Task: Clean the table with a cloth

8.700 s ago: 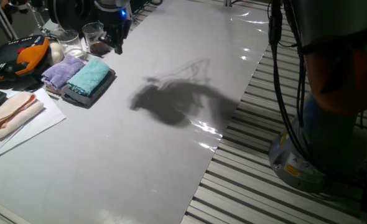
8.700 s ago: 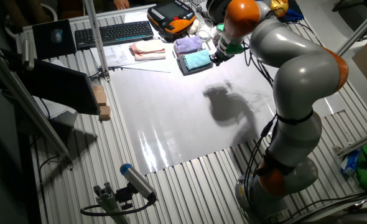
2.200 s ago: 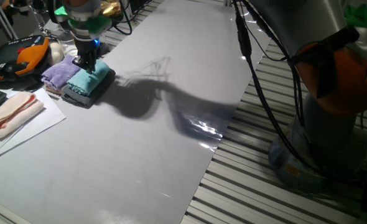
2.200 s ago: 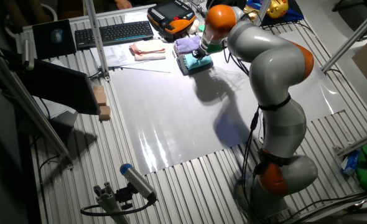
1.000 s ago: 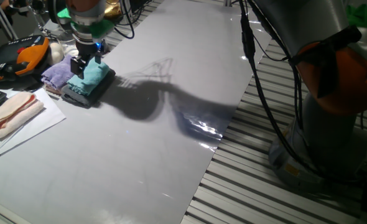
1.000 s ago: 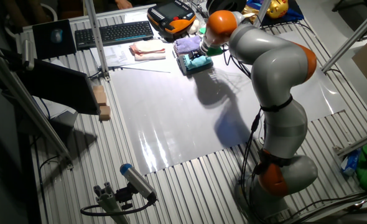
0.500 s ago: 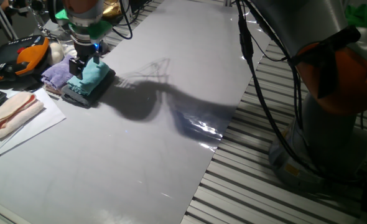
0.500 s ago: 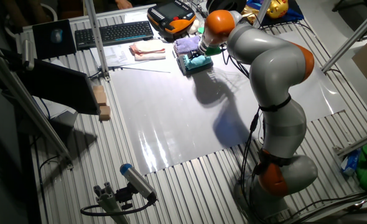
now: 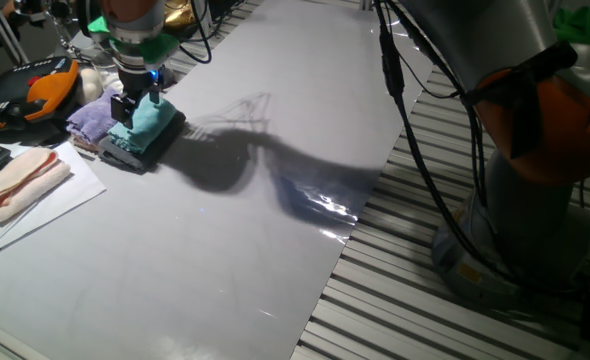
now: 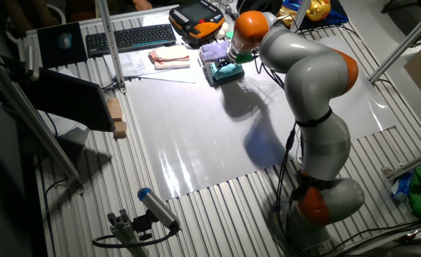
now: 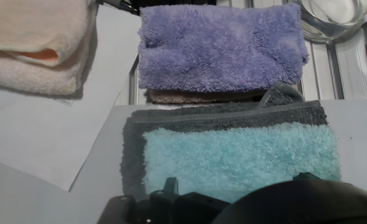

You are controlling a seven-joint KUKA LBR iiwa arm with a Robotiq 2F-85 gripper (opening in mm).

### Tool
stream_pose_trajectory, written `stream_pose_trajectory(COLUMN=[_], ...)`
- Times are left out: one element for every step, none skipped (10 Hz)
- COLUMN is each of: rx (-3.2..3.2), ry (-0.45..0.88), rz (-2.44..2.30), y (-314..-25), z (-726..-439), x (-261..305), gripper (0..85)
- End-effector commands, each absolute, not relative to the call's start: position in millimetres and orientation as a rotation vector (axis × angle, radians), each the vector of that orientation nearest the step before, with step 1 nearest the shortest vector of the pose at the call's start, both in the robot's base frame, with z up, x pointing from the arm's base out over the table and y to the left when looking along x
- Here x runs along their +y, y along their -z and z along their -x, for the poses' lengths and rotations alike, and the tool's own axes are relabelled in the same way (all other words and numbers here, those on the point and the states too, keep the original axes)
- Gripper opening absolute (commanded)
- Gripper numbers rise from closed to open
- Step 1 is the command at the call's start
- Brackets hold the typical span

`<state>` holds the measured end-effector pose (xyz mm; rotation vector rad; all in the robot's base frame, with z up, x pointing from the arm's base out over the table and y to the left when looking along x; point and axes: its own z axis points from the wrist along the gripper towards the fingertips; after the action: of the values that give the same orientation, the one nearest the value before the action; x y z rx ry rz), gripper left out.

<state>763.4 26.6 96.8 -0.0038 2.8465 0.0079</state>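
The teal cloth (image 9: 147,118) lies on a dark grey folded cloth (image 9: 125,155) at the far left of the pale glossy table (image 9: 275,220). My gripper (image 9: 128,102) stands right over it, open. The other fixed view shows the gripper (image 10: 228,63) on the cloth (image 10: 228,70) at the table's (image 10: 196,128) far edge. In the hand view the teal cloth (image 11: 233,158) fills the lower middle, and its near edge is hidden behind the gripper (image 11: 236,186).
A lilac cloth (image 9: 97,115) lies just beyond the teal one and also shows in the hand view (image 11: 221,46). A peach cloth (image 9: 15,180) rests on white paper (image 9: 35,215). A glass (image 11: 333,15), an orange device (image 9: 45,85) and a keyboard (image 10: 128,37) stand behind.
Since 2.2 s ago my gripper has moved across and down over the teal cloth and opened. Over the last second it has barely moved.
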Motion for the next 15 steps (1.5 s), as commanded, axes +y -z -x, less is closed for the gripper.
stream_pose_trajectory(rx=[2.847,2.848,2.85,2.85,2.853,2.853,2.857,2.863,2.863,2.864,2.866,2.866,2.866,2.866,2.866], ry=[-0.004,-0.002,-0.004,0.004,-0.002,0.0,0.008,0.012,0.037,0.046,0.033,0.01,0.006,0.006,0.002], rz=[-0.004,-0.008,-0.019,-0.022,-0.023,-0.025,-0.028,-0.028,-0.033,-0.036,-0.038,-0.043,-0.044,-0.041,-0.04], y=[-97.3,-97.6,-98.0,-98.1,-98.5,-99.7,-101.9,-103.2,-102.4,-101.2,-97.9,-94.4,-94.3,-93.8,-93.2], z=[-763.6,-764.3,-764.1,-765.6,-766.5,-767.7,-770.2,-771.4,-771.3,-771.2,-771.9,-772.7,-773.2,-773.3,-773.3], x=[26.6,26.5,27.2,27.5,27.2,28.2,29.6,28.6,30.0,32.4,33.2,32.9,32.6,31.3,30.2], gripper=[85.0,85.0,85.0,85.0,85.0,85.0,85.0,85.0,85.0,85.0,85.0,85.0,85.0,85.0,85.0])
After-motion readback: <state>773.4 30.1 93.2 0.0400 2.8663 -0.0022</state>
